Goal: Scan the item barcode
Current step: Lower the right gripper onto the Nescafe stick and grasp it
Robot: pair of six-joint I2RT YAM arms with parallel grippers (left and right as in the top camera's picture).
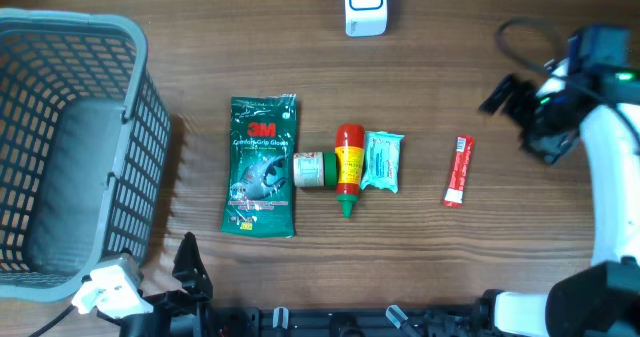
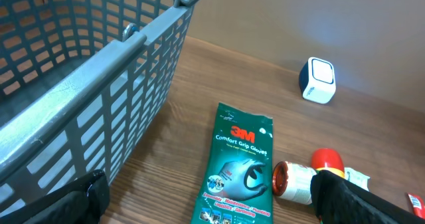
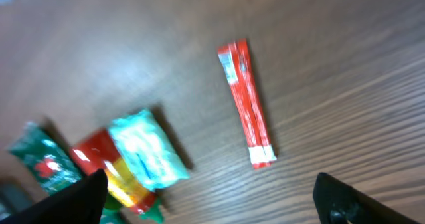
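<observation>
left wrist: green pack (image 2: 236,171) reads "3m comfort grip gloves".

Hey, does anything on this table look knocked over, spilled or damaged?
Nothing looks spilled or damaged. The red bottle and the small jar lie on their sides between the 3M gloves pack and the teal packet, seemingly laid out deliberately.
</observation>
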